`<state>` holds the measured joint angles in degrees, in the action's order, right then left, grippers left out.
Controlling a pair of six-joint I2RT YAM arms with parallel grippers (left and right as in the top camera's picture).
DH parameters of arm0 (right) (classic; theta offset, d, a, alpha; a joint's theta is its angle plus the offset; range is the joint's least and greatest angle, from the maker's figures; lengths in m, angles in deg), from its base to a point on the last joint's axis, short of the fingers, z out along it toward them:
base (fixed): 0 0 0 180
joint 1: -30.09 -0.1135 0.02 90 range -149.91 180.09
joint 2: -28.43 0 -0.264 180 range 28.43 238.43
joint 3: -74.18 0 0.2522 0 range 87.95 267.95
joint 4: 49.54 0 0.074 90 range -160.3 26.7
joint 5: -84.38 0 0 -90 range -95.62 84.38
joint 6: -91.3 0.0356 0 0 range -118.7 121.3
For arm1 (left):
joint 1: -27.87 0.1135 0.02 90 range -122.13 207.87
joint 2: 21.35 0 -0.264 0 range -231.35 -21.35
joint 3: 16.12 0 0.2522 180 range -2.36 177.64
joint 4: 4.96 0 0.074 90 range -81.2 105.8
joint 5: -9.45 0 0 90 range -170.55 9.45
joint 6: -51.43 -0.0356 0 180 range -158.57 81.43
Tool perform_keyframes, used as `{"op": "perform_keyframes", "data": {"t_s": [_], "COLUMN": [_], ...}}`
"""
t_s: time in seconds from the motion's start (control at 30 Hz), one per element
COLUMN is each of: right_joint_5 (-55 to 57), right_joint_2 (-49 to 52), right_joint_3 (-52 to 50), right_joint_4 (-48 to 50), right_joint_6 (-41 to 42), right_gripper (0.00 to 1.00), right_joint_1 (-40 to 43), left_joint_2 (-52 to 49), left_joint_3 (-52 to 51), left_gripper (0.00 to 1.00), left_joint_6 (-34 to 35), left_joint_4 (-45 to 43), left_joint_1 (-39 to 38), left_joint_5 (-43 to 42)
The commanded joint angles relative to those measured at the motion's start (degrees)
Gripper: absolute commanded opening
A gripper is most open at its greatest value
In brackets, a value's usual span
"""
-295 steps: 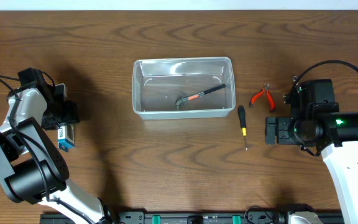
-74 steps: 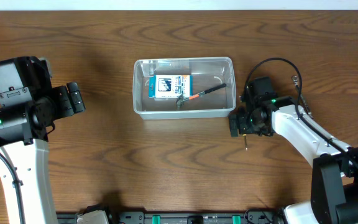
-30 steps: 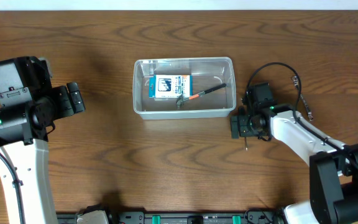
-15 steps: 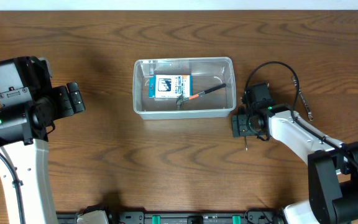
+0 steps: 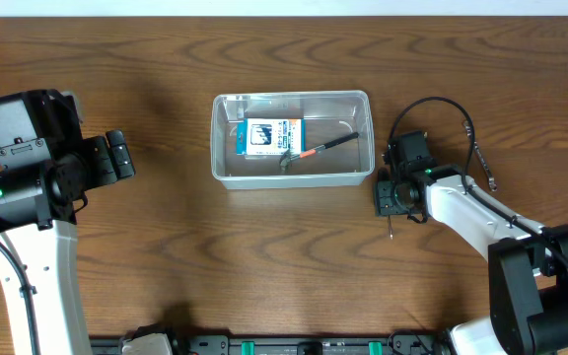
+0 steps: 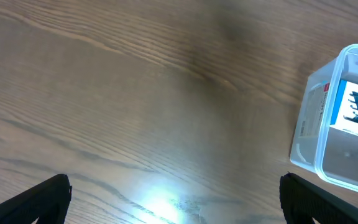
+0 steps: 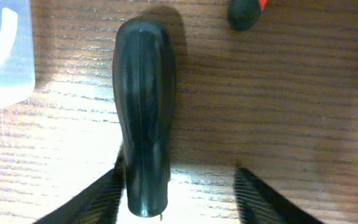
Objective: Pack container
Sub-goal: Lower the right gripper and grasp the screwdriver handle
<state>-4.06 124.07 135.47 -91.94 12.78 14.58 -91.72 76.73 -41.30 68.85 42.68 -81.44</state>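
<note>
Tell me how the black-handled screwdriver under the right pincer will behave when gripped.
The screwdriver looks rigid, so it should not flex. Its rounded, glossy handle may roll or slip if pinched off-centre; it lies nearer one finger of the open right pincer. Likely handle-heavy, it could tilt.

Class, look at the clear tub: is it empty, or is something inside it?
Not empty. The container holds a blue-and-white packet and a tool with an orange-and-black handle.
</note>
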Motion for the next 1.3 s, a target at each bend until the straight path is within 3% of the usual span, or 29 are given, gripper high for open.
{"op": "perform_keyframes", "data": {"t_s": [0.0, 0.07, 0.3, 0.47, 1.07, 1.27], "right_joint_5": [-2.5, -2.5, -2.5, -2.5, -2.5, -2.5], "right_joint_2": [2.4, 2.4, 2.4, 2.4, 2.4, 2.4], "right_joint_3": [-1.3, -1.3, -1.3, -1.3, -1.3, -1.3], "right_joint_4": [-0.5, -0.5, -0.5, -0.5, -0.5, -0.5], "right_joint_6": [0.7, 0.7, 0.7, 0.7, 0.7, 0.7], "right_gripper": [0.48, 0.43, 0.4, 0.22, 0.14, 0.01], "right_joint_1": [-0.3, -0.3, -0.3, -0.3, -0.3, -0.3], "left_joint_2": [0.4, 0.4, 0.4, 0.4, 0.4, 0.4], "left_joint_3": [-0.2, -0.2, -0.2, -0.2, -0.2, -0.2], "left_gripper": [0.98, 0.98, 0.98, 0.98, 0.98, 0.98], "left_joint_6": [0.9, 0.9, 0.9, 0.9, 0.9, 0.9], "left_joint_4": [0.1, 0.1, 0.1, 0.1, 0.1, 0.0], "left_joint_1": [0.2, 0.2, 0.2, 0.2, 0.2, 0.2], "left_joint_5": [0.0, 0.0, -0.5, -1.6, -1.6, -1.6]}}
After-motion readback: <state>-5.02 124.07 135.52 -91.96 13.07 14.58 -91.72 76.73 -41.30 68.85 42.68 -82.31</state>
